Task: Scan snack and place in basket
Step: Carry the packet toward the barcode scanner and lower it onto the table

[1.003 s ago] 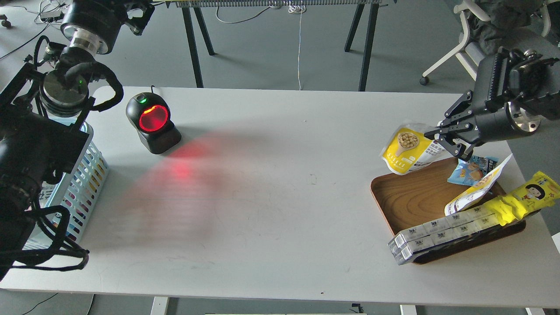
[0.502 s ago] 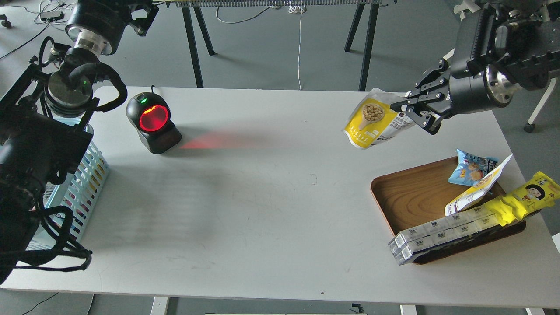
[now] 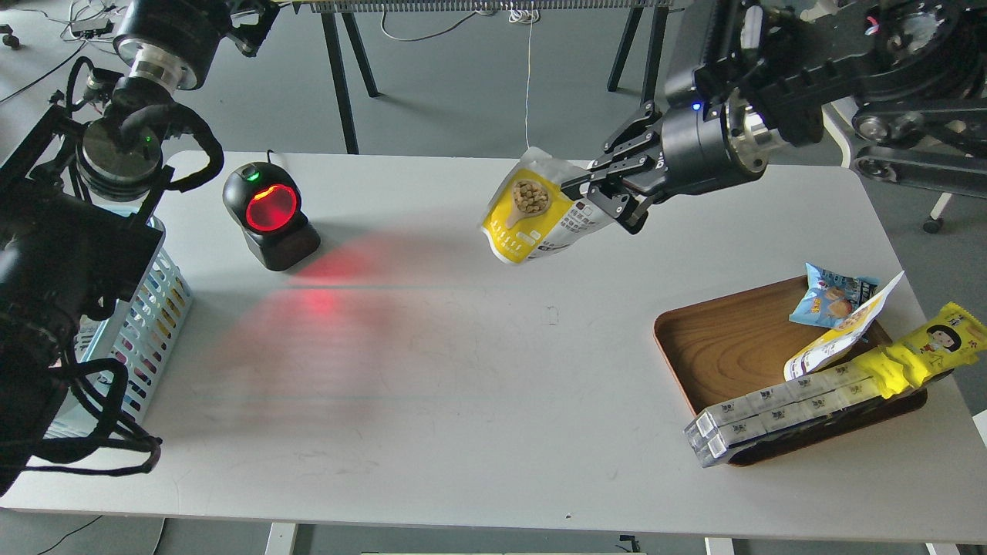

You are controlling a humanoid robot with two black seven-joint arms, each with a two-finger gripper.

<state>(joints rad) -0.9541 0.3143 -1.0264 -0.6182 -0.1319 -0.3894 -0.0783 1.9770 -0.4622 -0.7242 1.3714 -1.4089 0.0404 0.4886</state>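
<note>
A white table (image 3: 493,401) on a grey floor (image 3: 478,85) glows red by the barcode scanner (image 3: 269,216); the right claw (image 3: 605,199) clutches the snack pouch (image 3: 536,216) above it.

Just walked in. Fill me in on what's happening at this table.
The right gripper has its fingers shut on the snack and holds it in the air over the middle of the table, between the wooden tray and the red-lit scanner. The basket sits at the left edge, mostly behind the left arm, whose gripper is partly out of view. Other packets lie in the tray.
</note>
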